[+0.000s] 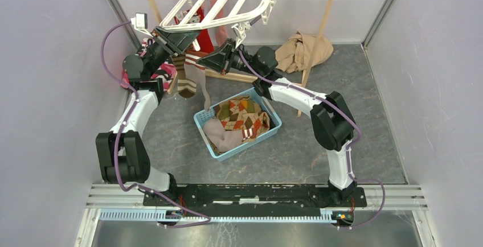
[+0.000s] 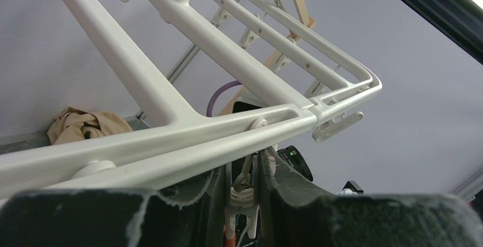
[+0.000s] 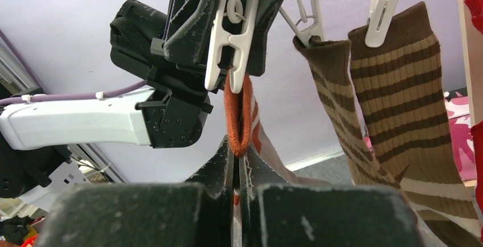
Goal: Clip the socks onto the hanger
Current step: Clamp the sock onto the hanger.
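Observation:
The white hanger (image 1: pixel 228 8) hangs tilted at the back; its frame (image 2: pixel 228 133) fills the left wrist view. My left gripper (image 1: pixel 181 41) is shut on a dangling white clip (image 2: pixel 242 201), squeezing its handles, and the clip (image 3: pixel 230 36) has its lower ends spread. My right gripper (image 3: pixel 234 161) is shut on a taupe sock with an orange cuff (image 3: pixel 238 116), holding the cuff up between the clip's ends. The rest of that sock (image 1: pixel 200 90) trails down toward the basket. Two brown-striped socks (image 3: pixel 398 105) hang clipped beside it, and a red sock (image 1: pixel 202 28) hangs behind.
A light blue basket (image 1: pixel 253 142) mid-table holds an argyle sock (image 1: pixel 242 115) and a taupe sock (image 1: pixel 219 136). A beige cloth (image 1: pixel 302 50) lies at the back right by a wooden pole (image 1: pixel 319 36). A pink camouflage garment (image 1: pixel 165 70) lies at the back left.

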